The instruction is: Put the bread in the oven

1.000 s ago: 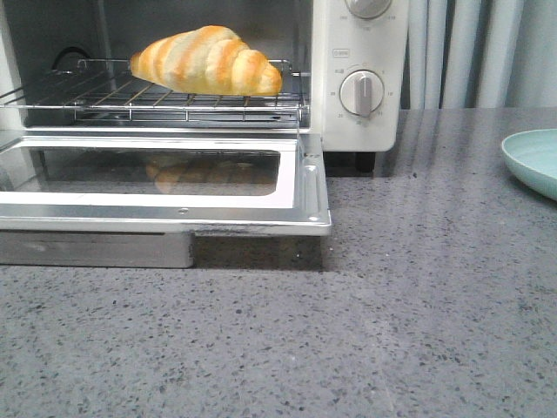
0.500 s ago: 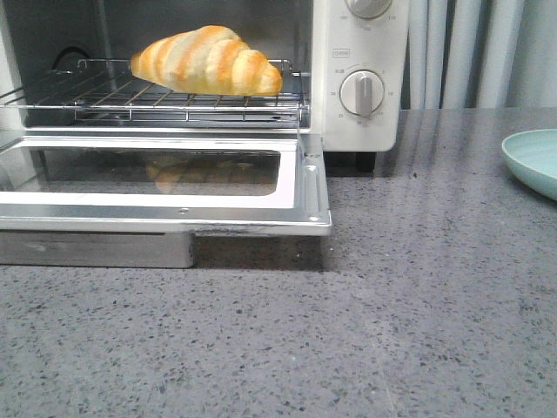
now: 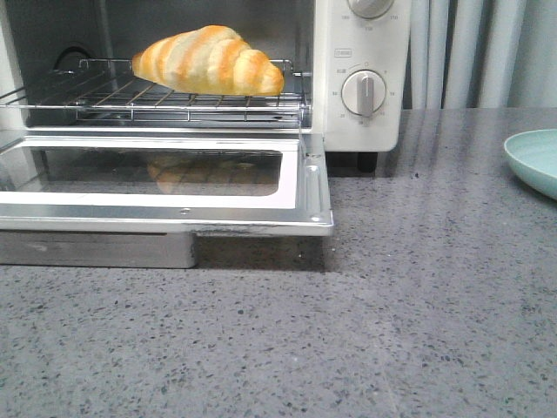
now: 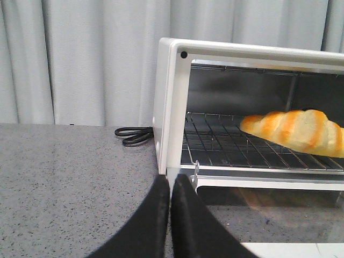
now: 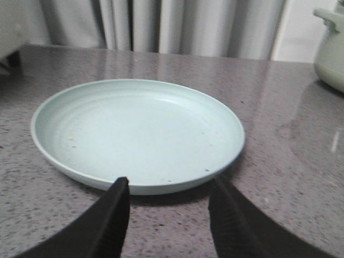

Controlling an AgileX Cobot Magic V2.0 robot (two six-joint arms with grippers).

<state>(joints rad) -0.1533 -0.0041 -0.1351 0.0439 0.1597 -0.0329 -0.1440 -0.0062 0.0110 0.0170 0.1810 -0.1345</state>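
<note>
Bread [image 3: 209,59] lies on the wire rack [image 3: 157,97] inside the oven [image 3: 361,74], whose glass door [image 3: 165,183] hangs flat open. We see our left gripper [image 4: 170,185] pressed together near the oven's corner, our right gripper [image 5: 167,196] spread apart before a pale green plate [image 5: 137,134]. Only the left wrist view shows a coiled black cord [image 4: 133,134]; only the right wrist view shows a pale pot [image 5: 329,45].
</note>
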